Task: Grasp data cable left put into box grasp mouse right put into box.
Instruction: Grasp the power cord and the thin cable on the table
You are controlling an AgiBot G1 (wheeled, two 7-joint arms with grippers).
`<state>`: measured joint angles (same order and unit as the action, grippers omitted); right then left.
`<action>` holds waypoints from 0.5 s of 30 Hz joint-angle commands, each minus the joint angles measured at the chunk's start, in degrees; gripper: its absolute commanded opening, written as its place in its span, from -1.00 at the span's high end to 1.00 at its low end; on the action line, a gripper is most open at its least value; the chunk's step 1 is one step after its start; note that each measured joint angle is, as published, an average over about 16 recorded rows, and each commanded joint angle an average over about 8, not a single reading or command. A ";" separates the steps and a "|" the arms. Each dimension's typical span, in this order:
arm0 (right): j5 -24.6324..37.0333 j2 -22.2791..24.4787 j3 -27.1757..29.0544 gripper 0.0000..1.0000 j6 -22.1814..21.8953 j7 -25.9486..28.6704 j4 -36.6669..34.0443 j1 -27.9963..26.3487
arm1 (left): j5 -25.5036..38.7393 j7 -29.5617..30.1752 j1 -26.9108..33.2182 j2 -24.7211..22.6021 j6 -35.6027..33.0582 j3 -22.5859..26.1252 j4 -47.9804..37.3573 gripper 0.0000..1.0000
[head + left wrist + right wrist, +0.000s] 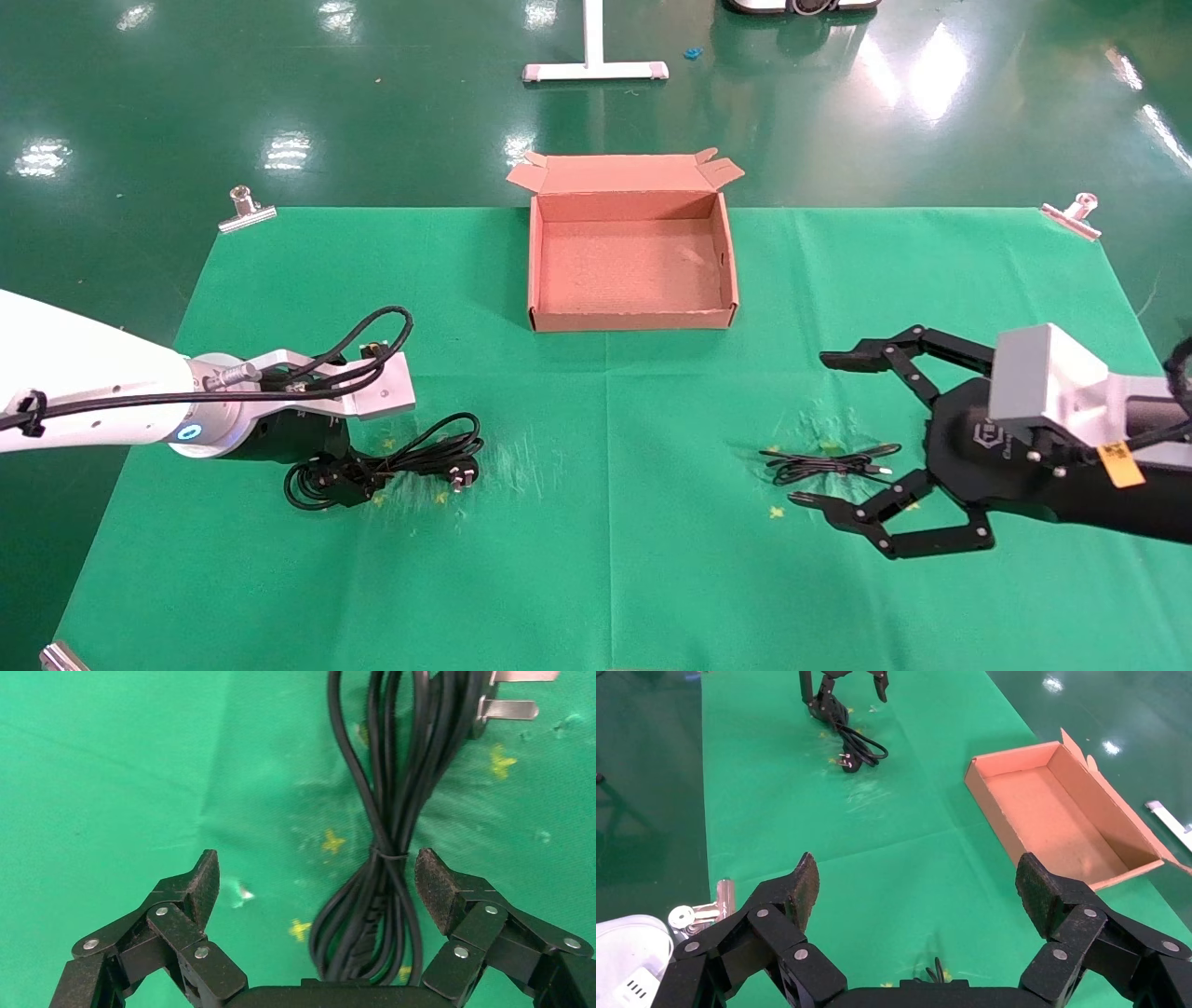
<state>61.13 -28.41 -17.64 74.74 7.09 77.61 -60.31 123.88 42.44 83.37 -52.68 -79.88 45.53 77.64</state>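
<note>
From my head, the cable lies on the cloth at my left, plug turned toward the middle, and my left gripper is down over its coiled end. The box sits open and empty at the far middle. My right gripper waits spread wide beside a thin black bundle of wire; I see no mouse body there.

At my left wrist, the gripper is wide open and holds nothing. The cable runs between my pads, nearer one pad than the other. I judge I should close just where the tie pinches the strands, so every loop comes up together, and shift a little to centre it first.

At my right wrist, the gripper gapes empty above the cloth; only wire tips show below it. The box is well apart.
</note>
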 commanded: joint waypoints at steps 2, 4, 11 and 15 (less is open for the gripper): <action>0.15 0.02 -0.03 -1.00 -0.07 0.05 -0.02 -0.05 | 0.64 0.78 -0.18 -0.30 0.10 0.16 -0.01 -1.00; 0.33 -0.01 -0.07 -1.00 -0.18 0.08 -0.02 -0.11 | 0.74 0.91 -0.39 -0.44 0.20 0.25 -0.01 -1.00; 0.84 0.15 -0.15 -1.00 -0.51 0.32 -0.06 -0.19 | 2.07 1.36 -0.71 -1.04 0.71 0.72 -0.03 -1.00; 1.09 0.27 -0.18 -1.00 -0.67 0.35 -0.08 -0.13 | 3.44 1.94 -0.55 -1.66 0.46 1.26 -0.10 -1.00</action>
<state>62.37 -28.20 -17.87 73.98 7.43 77.51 -60.42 127.11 44.40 82.87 -54.33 -79.66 46.78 77.55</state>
